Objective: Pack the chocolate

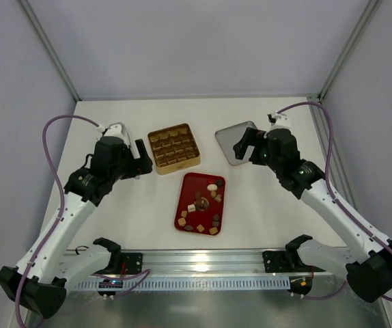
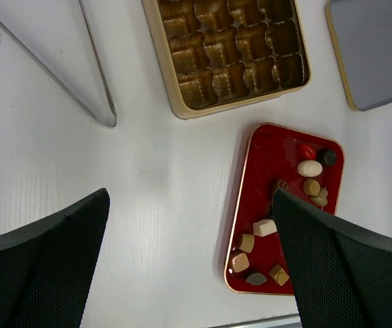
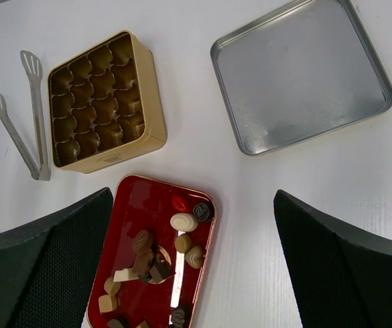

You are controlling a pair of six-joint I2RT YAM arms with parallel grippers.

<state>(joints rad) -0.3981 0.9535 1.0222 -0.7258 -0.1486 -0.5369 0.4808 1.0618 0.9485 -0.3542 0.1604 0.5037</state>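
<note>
The chocolate (image 1: 206, 201) is several small dark brown, tan and cream pieces lying loose on a red tray (image 1: 189, 184). It also shows in the left wrist view (image 2: 310, 168) and the right wrist view (image 3: 184, 222). A gold box (image 1: 174, 148) with grid compartments stands behind the tray, and the compartments look empty. My left gripper (image 1: 140, 161) is open and empty, above the table left of the box. My right gripper (image 1: 245, 145) is open and empty, above the silver lid (image 1: 231, 140). In the wrist views the left gripper (image 2: 190, 232) and the right gripper (image 3: 190, 232) stand wide apart.
Metal tongs (image 3: 32, 116) lie left of the gold box; they also show in the left wrist view (image 2: 93, 75). The silver lid (image 3: 302, 75) lies upside down right of the box. White walls and frame posts ring the table. A metal rail runs along the near edge.
</note>
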